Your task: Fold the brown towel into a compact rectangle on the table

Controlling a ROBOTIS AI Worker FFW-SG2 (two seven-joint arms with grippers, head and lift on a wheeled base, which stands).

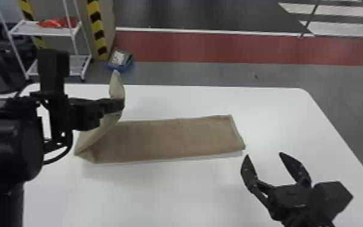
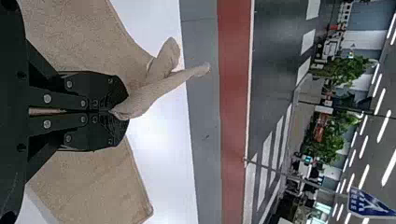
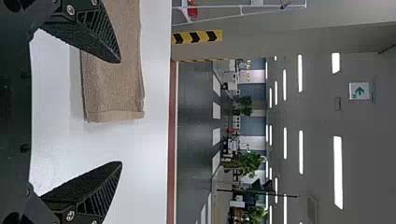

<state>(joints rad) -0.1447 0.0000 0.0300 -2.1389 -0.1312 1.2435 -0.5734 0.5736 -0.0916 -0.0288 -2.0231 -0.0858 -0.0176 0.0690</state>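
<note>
Right tool (image 1: 263, 154): black, two flat fingers, well apart, above the white, round-cornered tabletop (image 1: 175, 193), near side of towel's right end.
Left tool (image 1: 123, 105): black, two flat fingers, together, clamped on raised towel cloth.
Brown towel (image 1: 172, 139): long narrow fabric strip; right part flat on tabletop, left end lifted, loose cloth sticking up past left tool.
Floor: grey, then dull red band (image 1: 220, 48).
Cart (image 1: 43, 31): white, metal-framed, beyond tabletop's far left.
</note>
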